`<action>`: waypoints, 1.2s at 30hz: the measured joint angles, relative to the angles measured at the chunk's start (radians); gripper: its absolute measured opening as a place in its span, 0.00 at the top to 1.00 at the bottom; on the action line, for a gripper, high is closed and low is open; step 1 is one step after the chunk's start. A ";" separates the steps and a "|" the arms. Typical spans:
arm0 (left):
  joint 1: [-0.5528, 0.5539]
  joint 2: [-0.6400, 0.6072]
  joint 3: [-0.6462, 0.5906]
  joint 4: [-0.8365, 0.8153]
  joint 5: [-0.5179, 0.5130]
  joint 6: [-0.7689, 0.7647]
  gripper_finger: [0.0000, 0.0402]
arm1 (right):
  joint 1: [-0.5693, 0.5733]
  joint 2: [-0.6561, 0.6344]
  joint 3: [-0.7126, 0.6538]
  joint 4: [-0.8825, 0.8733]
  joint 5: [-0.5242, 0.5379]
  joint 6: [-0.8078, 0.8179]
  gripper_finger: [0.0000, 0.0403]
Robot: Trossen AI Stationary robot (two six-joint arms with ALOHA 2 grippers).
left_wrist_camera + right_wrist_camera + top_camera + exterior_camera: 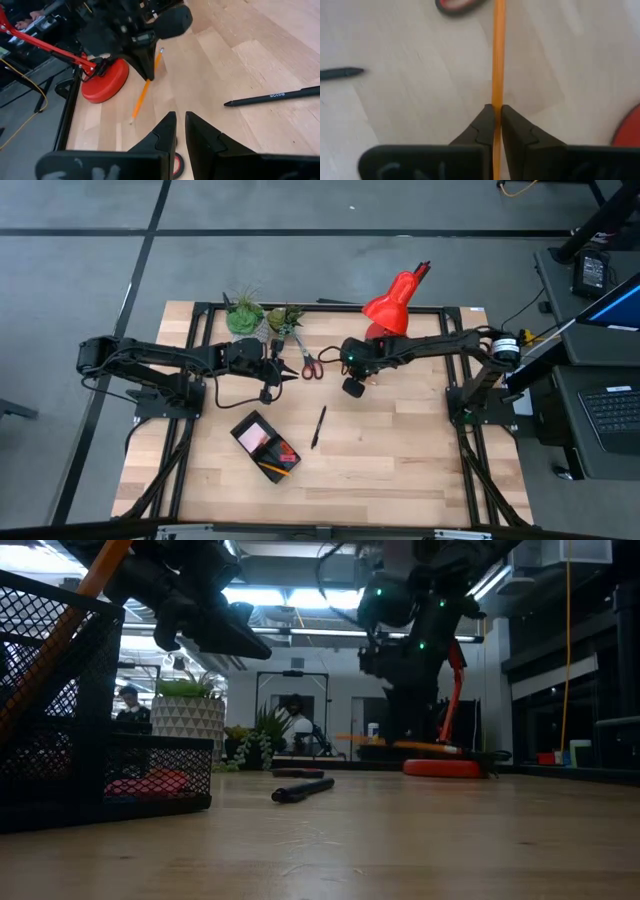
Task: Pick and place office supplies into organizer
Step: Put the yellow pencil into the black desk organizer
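Observation:
My right gripper (pixel 496 114) is shut on an orange pencil (pixel 498 55) above the table's middle, near the red lamp base (pixel 105 82). My left gripper (pixel 180 131) is shut and empty, just left of it (pixel 278 375), over the red-handled scissors (pixel 308 365), which lie flat. A black pen (pixel 318 427) lies flat on the wood nearer the front. The black mesh organizer (pixel 265 442) stands at the front left, with a pink pad and an orange pencil in it. My right gripper pinches the pencil's shaft (pixel 152 70) between its two fingers, nearer one end. The fingers (pixel 145 60) come from above, pointing down. The pencil is held nearly level, above the table.
The red desk lamp (pixel 395 305) stands at the back right, close behind my right gripper. Two green potted plants (pixel 245 315) stand at the back left. Bare wood lies at the front right. In the low view a person (pixel 128 705) shows in the room behind.

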 joint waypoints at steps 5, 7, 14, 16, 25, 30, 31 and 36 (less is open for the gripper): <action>0.000 0.000 0.000 0.011 0.000 0.001 0.92 | 0.025 -0.067 0.000 0.001 0.066 0.003 0.94; 0.000 0.000 0.000 0.028 0.000 0.000 0.92 | 0.039 -0.094 0.001 0.006 0.079 0.002 0.94; 0.000 0.000 0.000 0.092 0.011 -0.025 0.92 | 0.118 -0.187 0.001 0.054 0.168 -0.002 0.94; 0.000 0.000 0.000 0.095 0.020 -0.037 0.92 | 0.145 -0.211 0.001 0.062 0.205 -0.001 0.94; 0.000 0.000 0.000 0.219 0.185 -0.175 0.92 | 0.252 -0.243 -0.001 0.161 0.285 -0.016 0.94; 0.000 0.000 0.000 0.231 0.211 -0.211 0.92 | 0.277 -0.246 -0.002 0.200 0.288 -0.033 0.94; 0.000 0.000 0.000 0.234 0.211 -0.211 0.92 | 0.281 -0.246 -0.002 0.207 0.288 -0.040 0.94; -0.002 0.000 0.000 0.240 0.213 -0.247 0.90 | 0.286 -0.246 -0.002 0.228 0.288 -0.061 0.94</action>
